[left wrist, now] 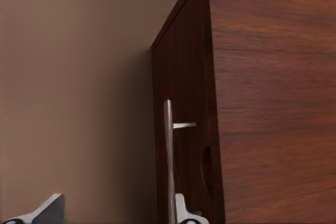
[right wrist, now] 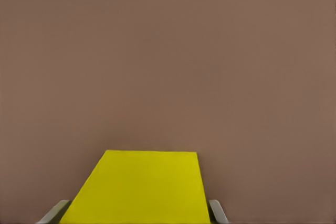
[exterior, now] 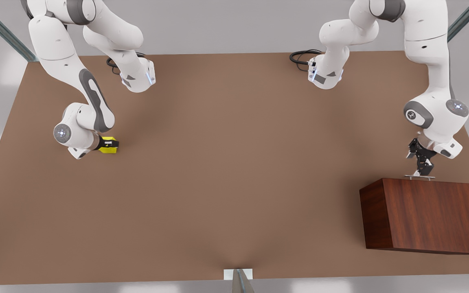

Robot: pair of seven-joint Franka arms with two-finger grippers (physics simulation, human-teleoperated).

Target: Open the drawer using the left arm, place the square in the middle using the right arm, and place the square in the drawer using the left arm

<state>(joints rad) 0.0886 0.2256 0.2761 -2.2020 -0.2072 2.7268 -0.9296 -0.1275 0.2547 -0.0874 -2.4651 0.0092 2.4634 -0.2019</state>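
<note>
On the front view's right we see the left gripper (exterior: 421,171) at the silver handle (exterior: 419,177) of the drawer (left wrist: 181,145), which sits shut in the wooden box (exterior: 426,215); its fingers (left wrist: 181,211) stand spread either side of the bar, one just beside it, not clamped. On the front view's left the right gripper (exterior: 107,145) is low on the table (exterior: 234,171), its fingers (right wrist: 216,211) flanking the square (exterior: 110,146), which rests there, well apart from the box; we cannot tell whether they press it.
</note>
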